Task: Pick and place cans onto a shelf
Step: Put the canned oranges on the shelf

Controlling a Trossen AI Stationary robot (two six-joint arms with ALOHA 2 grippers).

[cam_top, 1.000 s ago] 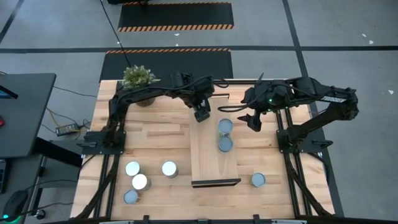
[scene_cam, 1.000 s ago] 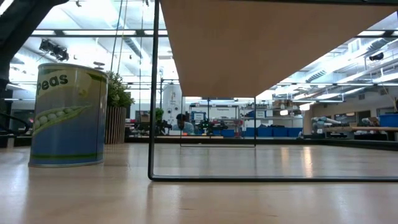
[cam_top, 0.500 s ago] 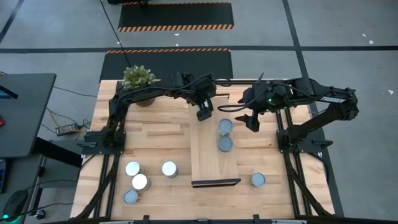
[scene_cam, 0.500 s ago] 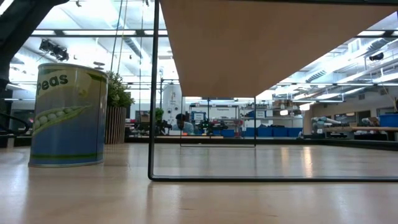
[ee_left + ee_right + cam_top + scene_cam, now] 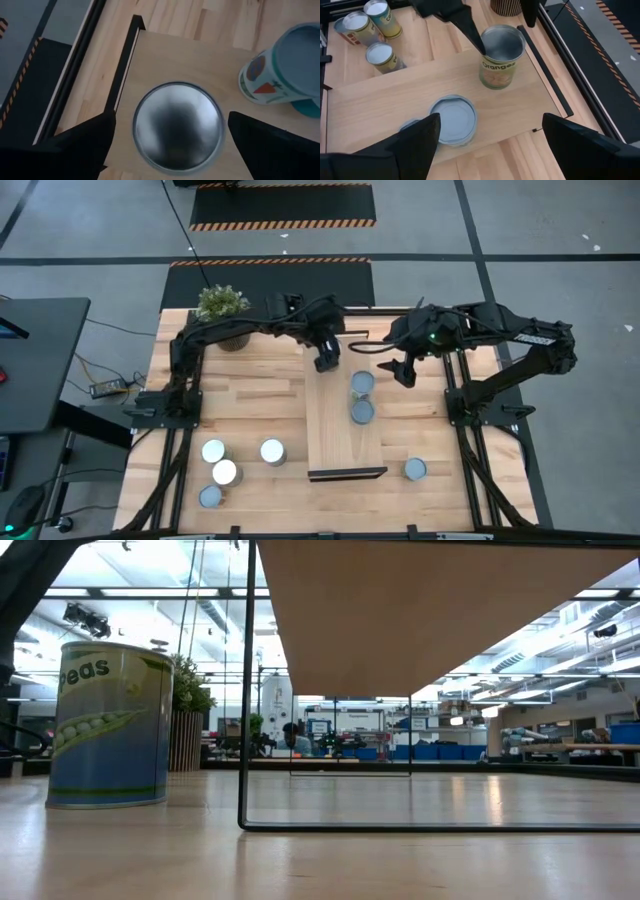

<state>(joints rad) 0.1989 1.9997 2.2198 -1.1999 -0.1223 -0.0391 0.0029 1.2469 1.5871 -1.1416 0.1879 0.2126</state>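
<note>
Left wrist view looks straight down between the left gripper's (image 5: 170, 150) two dark fingers (image 5: 80, 142), which stand wide apart on either side of a can's shiny round top (image 5: 177, 124). That can stands upright on the shelf (image 5: 165, 57), near its far corner, and the fingers do not appear to touch it. Just beside it, farther along the plank, stands another can with a pale lid and a printed label (image 5: 280, 70).

From the high view, the left gripper (image 5: 327, 358) hangs over the far end of the shelf (image 5: 335, 420), with its arm reaching in from the table's left side past a potted plant (image 5: 222, 305). The right gripper (image 5: 404, 371) hovers just off the shelf's right edge, near the two cans (image 5: 361, 385) (image 5: 362, 411) that stand one behind the other on the plank's right half.

The right wrist view shows its own fingers (image 5: 415, 142) spread wide and holding nothing. Beyond them it shows the shiny-topped can labelled "Orange" (image 5: 501, 57) with the left gripper's dark finger (image 5: 465, 25) reaching down at its rim.

Off the shelf, four cans stand on the tabletop (image 5: 250, 395) at the near left: (image 5: 213, 451), (image 5: 272, 451), (image 5: 226, 472) and (image 5: 209, 497). One more (image 5: 415, 470) stands at the near right.

The low view has a pea can (image 5: 110, 725) upright on the table, left of the shelf's thin black frame leg (image 5: 243, 690).
</note>
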